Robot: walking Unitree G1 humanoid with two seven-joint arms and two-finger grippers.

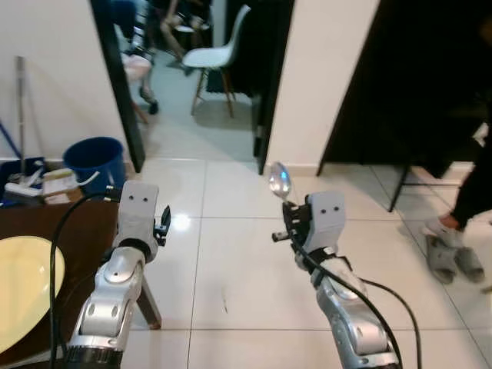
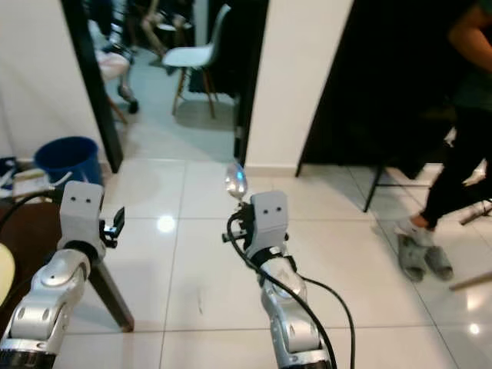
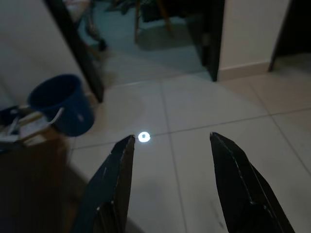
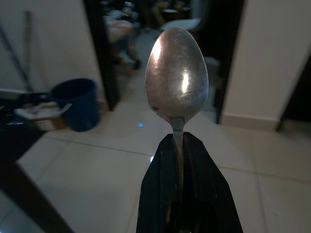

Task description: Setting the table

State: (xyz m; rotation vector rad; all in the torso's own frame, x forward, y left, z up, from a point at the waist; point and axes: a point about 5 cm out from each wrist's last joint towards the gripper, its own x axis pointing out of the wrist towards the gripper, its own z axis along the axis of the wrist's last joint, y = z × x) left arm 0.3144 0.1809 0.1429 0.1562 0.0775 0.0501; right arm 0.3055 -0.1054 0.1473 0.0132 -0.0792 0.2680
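The spoon (image 4: 175,75) lies about level in the right gripper (image 1: 289,224), its handle pinched between the two black fingers (image 4: 160,194), which are closed narrow around it, and its bowl pointing forward, away from the wrist. The long axis runs straight out along the fingers, so the bowl leads wherever the arm reaches. It is a plain metal spoon, dull silver with a few bright glints on the oval bowl; only a short stretch of the neck shows beyond the fingertips, the rest of the handle being hidden between them.

The spoon is held in the air over the white tiled floor (image 1: 231,254), well apart from the dark wooden table (image 1: 81,238), which lies off to the robot's left with a pale yellow plate (image 1: 23,296) on it. To lay the spoon beside that plate, the right arm would likely have to travel leftward across the body, or the robot would have to turn toward the table.

The left gripper (image 3: 170,189) is the nearer one to the table; it hovers by the table's corner with its fingers spread wide and nothing between them.

Farther out stand a blue bucket (image 1: 94,161), a white chair (image 1: 219,54) beyond a doorway, and a person's legs (image 2: 453,181) at the right.
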